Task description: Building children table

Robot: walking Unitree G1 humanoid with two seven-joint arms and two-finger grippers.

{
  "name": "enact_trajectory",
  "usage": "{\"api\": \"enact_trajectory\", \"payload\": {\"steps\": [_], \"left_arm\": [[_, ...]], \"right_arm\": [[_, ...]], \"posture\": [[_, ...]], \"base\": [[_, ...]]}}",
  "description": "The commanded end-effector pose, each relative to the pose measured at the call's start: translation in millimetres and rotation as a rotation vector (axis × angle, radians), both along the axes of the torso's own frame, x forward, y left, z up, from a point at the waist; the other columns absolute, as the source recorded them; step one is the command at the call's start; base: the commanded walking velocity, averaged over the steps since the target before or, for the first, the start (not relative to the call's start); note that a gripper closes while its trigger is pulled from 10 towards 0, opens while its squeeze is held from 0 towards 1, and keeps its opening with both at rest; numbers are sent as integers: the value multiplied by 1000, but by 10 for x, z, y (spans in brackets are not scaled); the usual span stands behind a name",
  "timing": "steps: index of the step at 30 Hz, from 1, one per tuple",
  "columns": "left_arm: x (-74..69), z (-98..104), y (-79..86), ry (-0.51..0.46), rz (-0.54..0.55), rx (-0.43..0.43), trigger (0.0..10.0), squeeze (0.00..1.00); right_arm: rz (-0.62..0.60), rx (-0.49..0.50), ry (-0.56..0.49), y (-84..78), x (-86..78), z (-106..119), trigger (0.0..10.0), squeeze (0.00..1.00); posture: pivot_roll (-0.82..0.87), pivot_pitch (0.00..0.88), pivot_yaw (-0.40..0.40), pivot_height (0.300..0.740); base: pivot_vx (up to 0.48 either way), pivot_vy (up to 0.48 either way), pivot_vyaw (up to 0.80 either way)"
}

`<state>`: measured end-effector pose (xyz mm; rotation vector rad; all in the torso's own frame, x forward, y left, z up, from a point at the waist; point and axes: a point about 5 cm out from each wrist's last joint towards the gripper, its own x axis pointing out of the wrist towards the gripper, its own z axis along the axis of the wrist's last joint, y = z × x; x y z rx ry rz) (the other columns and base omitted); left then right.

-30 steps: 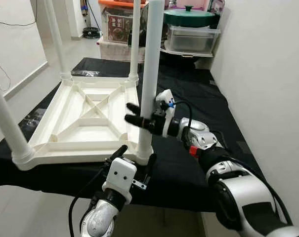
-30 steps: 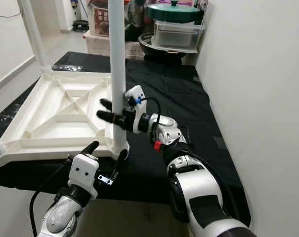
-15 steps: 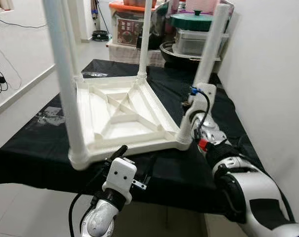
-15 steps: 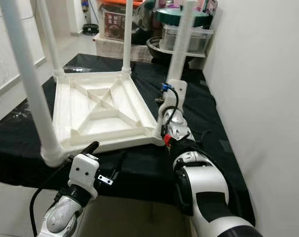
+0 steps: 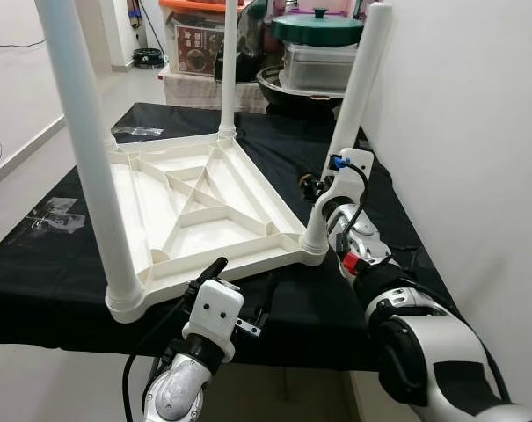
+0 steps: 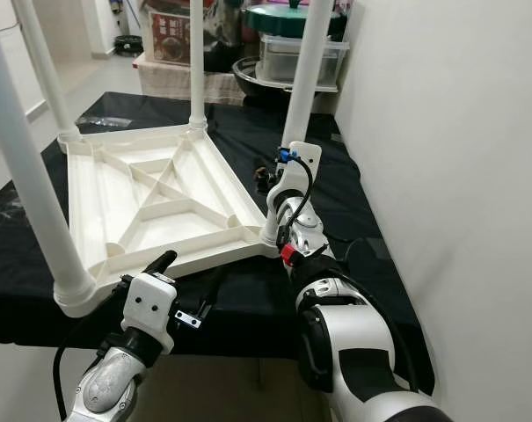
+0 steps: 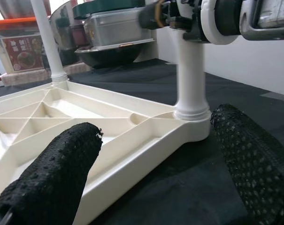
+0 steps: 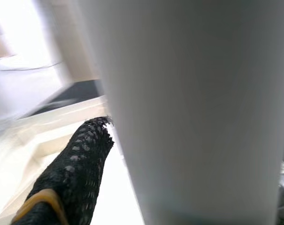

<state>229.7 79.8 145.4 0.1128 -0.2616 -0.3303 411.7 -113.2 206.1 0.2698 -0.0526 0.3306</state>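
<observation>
The right tool (image 5: 323,186) clenches the upright corner leg (image 5: 352,114) of the upturned tabletop (image 5: 195,211); the left tool (image 5: 239,286), released, hovers nearby.

1. A table draped in black cloth (image 5: 353,308) stands against the white wall.
2. An upside-down white plastic tabletop (image 5: 195,211) rests flat on the cloth, legs pointing up.
3. A clear plastic wrapper (image 5: 50,215) lies near the cloth's left edge.

You see a white table leg (image 8: 193,108) looming close, one of your black fingers (image 8: 71,173) right beside it.
</observation>
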Motion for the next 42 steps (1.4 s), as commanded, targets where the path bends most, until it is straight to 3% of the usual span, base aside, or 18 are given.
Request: {"api": "enact_trajectory", "payload": {"steps": [1, 3, 13, 14, 15, 16, 20, 26, 28, 30, 32, 34, 35, 36, 37, 38, 40, 42], "left_arm": [[-2, -31, -27, 18, -7, 7, 10000, 0], [-3, -33, -26, 18, -8, 8, 10000, 0], [-14, -39, -30, 19, -8, 8, 10000, 0], [-15, -42, -32, 20, -9, 9, 10000, 0], [-15, -42, -32, 20, -9, 9, 10000, 0], [-15, -44, -33, 20, -9, 10, 10000, 0], [-15, -46, -34, 20, -10, 10, 10000, 0], [-17, -40, -32, 19, -7, 9, 10000, 0], [-16, -38, -30, 19, -6, 8, 10000, 0], [-16, -38, -30, 19, -6, 8, 10000, 0], [-12, -36, -28, 20, -7, 10, 10000, 0], [-10, -36, -28, 20, -7, 11, 10000, 0], [-10, -36, -28, 20, -7, 11, 10000, 0], [-9, -33, -29, 20, -7, 11, 10000, 0], [-9, -33, -29, 20, -7, 11, 10000, 0], [-8, -31, -31, 19, -8, 11, 10000, 0], [-8, -31, -31, 19, -8, 11, 10000, 0], [-7, -28, -26, 19, -7, 13, 10000, 0]], "right_arm": [[253, -11, 23, 211, -72, -86, 10000, 0], [537, 7, 13, 226, -185, -119, 10000, 0], [881, -31, -62, 191, -313, -6, 10000, 0], [926, -38, -65, 229, -330, -2, 8157, 0], [926, -38, -65, 229, -330, -2, 8157, 0], [949, -39, -61, 269, -339, -7, 0, 0], [947, -53, -63, 312, -339, -23, 0, 0], [688, -76, -24, 280, -209, -33, 0, 0], [533, -89, -3, 219, -138, -32, 0, 0], [533, -89, -3, 219, -138, -32, 0, 0], [204, -110, 91, 58, -23, -78, 0, 0], [62, -114, 133, -24, 8, -108, 0, 0], [62, -114, 133, -24, 8, -108, 0, 0], [-111, -122, 163, -142, 30, -131, 0, 0], [-111, -122, 163, -142, 30, -131, 0, 0], [-298, -131, 179, -278, 34, -145, 0, 0], [-298, -131, 179, -278, 34, -145, 0, 0], [-559, -118, 210, -395, -2, -192, 0, 0]], "posture": [[87, 28, -122, 740], [87, 27, -122, 740], [91, 18, -124, 740], [88, 13, -122, 740], [88, 13, -122, 740], [89, 13, -123, 740], [92, 10, -126, 740], [93, 20, -127, 740], [93, 20, -127, 740], [93, 20, -127, 740], [81, 26, -119, 740], [81, 26, -119, 740], [81, 26, -119, 740], [83, 27, -118, 740], [83, 27, -118, 740], [85, 27, -120, 740], [85, 27, -120, 740], [83, 31, -121, 740]], "base": [[0, 0, 0], [0, 0, 0], [0, 0, 0], [0, 0, 0], [0, 0, 0], [0, 0, 0], [0, 0, 0], [0, 0, 0], [0, 0, 0], [0, 0, 0], [0, 0, 0], [0, 0, 0], [0, 0, 0], [0, 0, 0], [0, 0, 0], [0, 0, 0], [0, 0, 0], [0, 0, 0]]}}
